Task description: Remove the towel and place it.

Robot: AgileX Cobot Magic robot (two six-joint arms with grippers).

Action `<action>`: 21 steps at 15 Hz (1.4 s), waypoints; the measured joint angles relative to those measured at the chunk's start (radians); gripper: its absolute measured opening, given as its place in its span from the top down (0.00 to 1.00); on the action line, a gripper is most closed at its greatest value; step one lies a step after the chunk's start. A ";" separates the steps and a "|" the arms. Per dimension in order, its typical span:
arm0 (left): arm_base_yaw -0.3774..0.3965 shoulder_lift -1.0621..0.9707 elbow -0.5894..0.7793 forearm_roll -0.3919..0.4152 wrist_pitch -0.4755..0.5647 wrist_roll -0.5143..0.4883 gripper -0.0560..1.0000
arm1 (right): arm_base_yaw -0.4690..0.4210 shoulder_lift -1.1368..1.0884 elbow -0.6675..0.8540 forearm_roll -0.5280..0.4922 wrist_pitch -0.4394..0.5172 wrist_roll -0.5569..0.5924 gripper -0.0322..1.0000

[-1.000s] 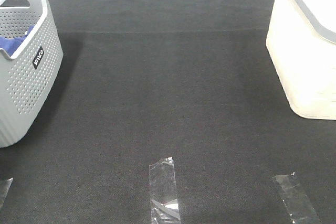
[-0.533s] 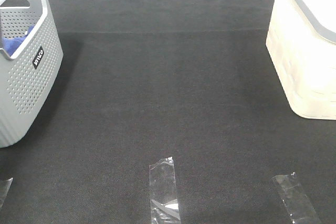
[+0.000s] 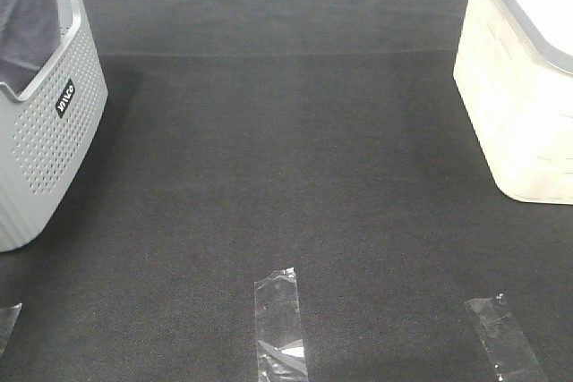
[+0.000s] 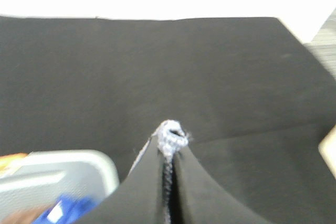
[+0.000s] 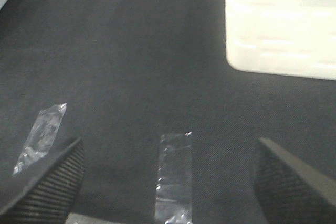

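Observation:
The slate grey-blue towel (image 3: 25, 11) hangs down from above the grey perforated basket (image 3: 54, 131) at the far left, its upper part cut off by the frame. In the left wrist view my left gripper (image 4: 170, 150) is shut on a bunched fold of the towel (image 4: 172, 135), above the basket (image 4: 58, 174). The left gripper itself is out of the exterior view. My right gripper (image 5: 168, 182) is open and empty, low over the black mat, its fingers (image 5: 47, 182) wide apart.
A bright blue cloth (image 4: 65, 209) lies inside the basket. A white bin (image 3: 524, 78) stands at the right edge, also in the right wrist view (image 5: 281, 24). Clear tape strips (image 3: 279, 319) lie on the black mat near the front.
The towel is being lifted out of the basket, its lower end still inside, hiding the blue cloth in the exterior view. The basket has not moved.

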 joint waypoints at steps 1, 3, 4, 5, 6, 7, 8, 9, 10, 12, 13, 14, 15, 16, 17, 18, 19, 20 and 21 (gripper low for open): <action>-0.031 -0.004 0.000 -0.001 -0.014 0.006 0.94 | 0.000 0.037 0.000 0.013 -0.001 0.000 0.19; -0.103 -0.018 0.000 -0.004 -0.066 0.009 0.94 | 0.000 0.117 0.000 0.042 -0.002 -0.019 0.19; -0.138 -0.024 0.000 -0.005 -0.099 0.009 0.94 | 0.000 0.165 0.000 0.066 -0.002 -0.052 0.20; -0.177 -0.029 0.000 -0.005 -0.127 0.010 0.94 | 0.000 0.210 0.000 0.099 -0.002 -0.089 0.20; -0.215 -0.031 0.000 -0.005 -0.141 0.010 0.94 | 0.000 0.244 0.000 0.123 -0.003 -0.120 0.21; -0.250 -0.032 0.000 -0.005 -0.150 0.010 0.94 | 0.000 0.270 -0.003 0.148 -0.014 -0.144 0.21; -0.284 -0.032 0.000 -0.005 -0.153 0.010 0.94 | 0.000 0.293 -0.004 0.194 -0.052 -0.173 0.22; -0.323 -0.032 0.000 -0.005 -0.157 0.010 0.94 | 0.000 0.312 -0.004 0.252 -0.106 -0.216 0.22; -0.360 -0.032 0.000 -0.005 -0.164 0.014 0.94 | 0.000 0.337 -0.005 0.330 -0.160 -0.274 0.23; -0.425 -0.032 0.000 -0.005 -0.174 0.018 0.94 | 0.004 0.397 -0.006 0.478 -0.234 -0.435 0.24; -0.462 -0.032 0.000 -0.005 -0.174 0.024 0.94 | 0.024 0.441 -0.007 0.558 -0.269 -0.525 0.24; -0.500 -0.032 0.000 -0.005 -0.174 0.033 0.94 | 0.048 0.493 -0.007 0.635 -0.300 -0.640 0.24; -0.533 -0.032 0.000 -0.005 -0.173 0.044 0.94 | 0.072 0.547 -0.007 0.696 -0.323 -0.755 0.24; -0.565 -0.032 0.000 -0.005 -0.169 0.061 0.94 | 0.095 0.606 -0.007 0.755 -0.340 -0.869 0.24; -0.593 -0.032 0.000 -0.006 -0.151 0.078 0.94 | 0.107 0.676 -0.007 0.822 -0.348 -0.986 0.24; -0.620 -0.032 0.000 -0.008 -0.136 0.093 0.94 | 0.109 0.739 -0.007 0.888 -0.348 -1.078 0.24; -0.642 -0.032 0.000 -0.008 -0.114 0.104 0.94 | 0.109 0.805 -0.007 0.968 -0.349 -1.165 0.24; -0.658 -0.032 0.000 -0.008 -0.093 0.109 0.94 | 0.109 0.853 -0.007 1.028 -0.350 -1.243 0.24; -0.672 -0.032 0.000 -0.008 -0.067 0.111 0.94 | 0.109 0.936 -0.007 1.133 -0.357 -1.373 0.24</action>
